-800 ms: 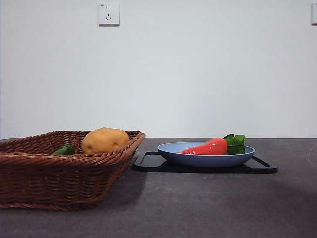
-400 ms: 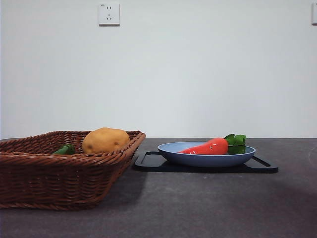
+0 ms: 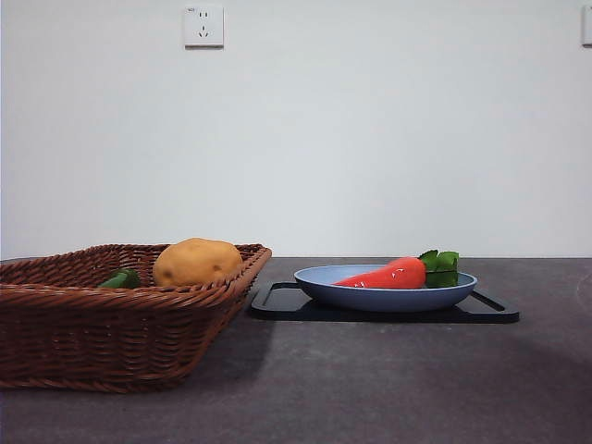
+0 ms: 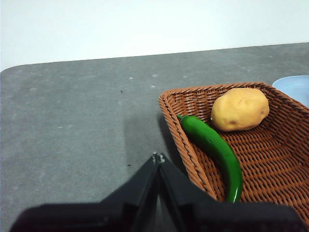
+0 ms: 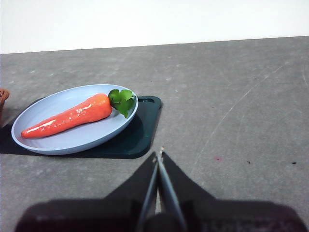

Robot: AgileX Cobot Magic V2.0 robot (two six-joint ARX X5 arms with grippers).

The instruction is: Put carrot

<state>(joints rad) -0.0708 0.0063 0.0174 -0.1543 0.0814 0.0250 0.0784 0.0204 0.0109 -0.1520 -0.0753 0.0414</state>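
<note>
The red-orange carrot (image 3: 388, 275) (image 5: 67, 116) with green leaves lies flat in a pale blue plate (image 3: 324, 282) (image 5: 38, 111), its leafy end toward the right of the front view. The plate rests on a black tray (image 3: 277, 305) (image 5: 145, 128). My right gripper (image 5: 159, 155) is shut and empty, hovering over bare table short of the tray. My left gripper (image 4: 158, 157) is also shut and empty, just outside the near corner of the wicker basket (image 3: 92, 333) (image 4: 193, 159). Neither arm shows in the front view.
The brown wicker basket at the left holds a tan potato (image 3: 196, 262) (image 4: 240, 109) and a green pepper (image 3: 120, 278) (image 4: 215, 150). A white wall with a socket (image 3: 203, 26) stands behind the grey table (image 3: 370, 379).
</note>
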